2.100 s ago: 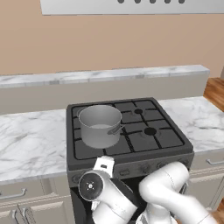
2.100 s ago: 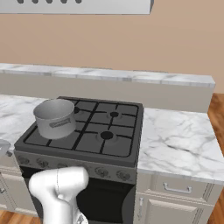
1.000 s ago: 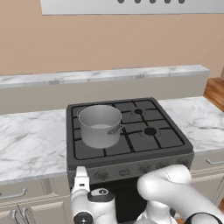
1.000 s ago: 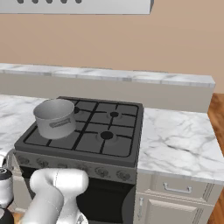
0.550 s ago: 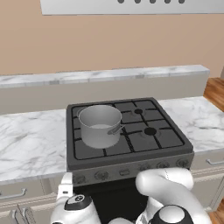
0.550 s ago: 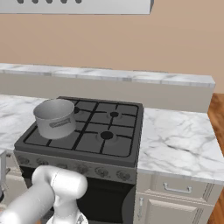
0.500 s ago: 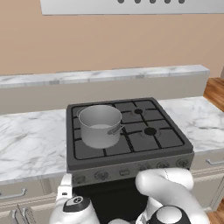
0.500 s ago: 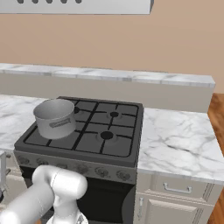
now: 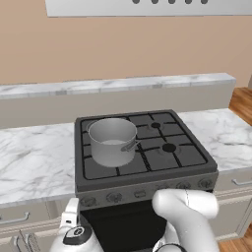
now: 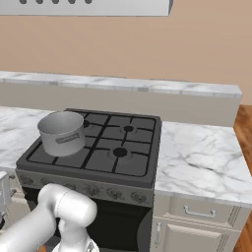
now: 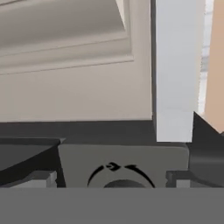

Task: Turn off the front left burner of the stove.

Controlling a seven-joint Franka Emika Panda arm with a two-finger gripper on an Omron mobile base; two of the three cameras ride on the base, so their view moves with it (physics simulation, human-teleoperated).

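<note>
**Hand low at the front panel, far-left knob in front of it**

Simulated kitchen: marble counter [image 9: 34,162] on both sides of the stove [image 9: 142,167], tan wall and a hood above. Stove sits mid-counter, straight ahead of the base.

Nearest: the hand [image 9: 74,231] hangs low at the left end of the front panel, just beside the cabinet drawers. Its camera looks at a round knob [image 11: 120,177] with arrow marks, close below it, with pale cabinet trim above. Fingertips are not clear there, so I cannot tell whether the pincer is open or closed.

Risks (judgement):
- Wrong knob. The panel carries a row; if the far-left one does not serve the front left burner, the wrong burner gets switched.
- Off-centre approach could slip off the knob or scrape the panel.
- The hand sits tight against the cabinet; a wide roll may clip it.

Counts, near to far: knobs, about five in the left base view, small, count unsure; pot [image 9: 113,141], one, on the left burners; bare burners showing, two.
</note>
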